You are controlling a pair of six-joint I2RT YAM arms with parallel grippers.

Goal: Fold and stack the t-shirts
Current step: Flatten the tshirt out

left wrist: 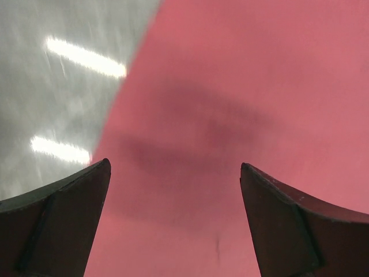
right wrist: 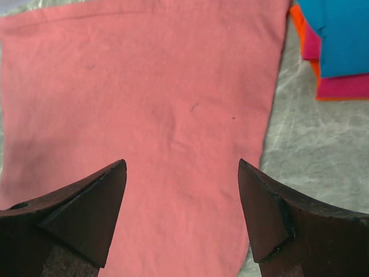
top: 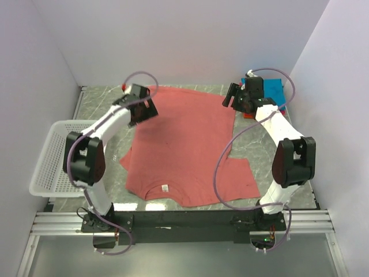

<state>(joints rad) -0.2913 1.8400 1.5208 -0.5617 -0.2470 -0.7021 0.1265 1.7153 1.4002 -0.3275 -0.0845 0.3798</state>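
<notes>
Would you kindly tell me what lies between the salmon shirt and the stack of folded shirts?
Only a narrow bare strip of grey marbled table separates the salmon shirt from the folded stack; the right wrist view shows it clearly.

1. The salmon-red short-sleeved cloth t-shirt (top: 184, 144) looks soft and matt, with shallow creases.
2. The grey marbled desk (left wrist: 52, 104) is smooth and glossy, reflecting bright lamp stripes.
3. The white plastic mesh basket (top: 52, 156) is slightly shiny.
4. The folded teal, magenta and orange cloth tees (right wrist: 346, 34) look matt.
5. The left claw (left wrist: 174, 170) has dark matt fingers (left wrist: 57, 219).
</notes>
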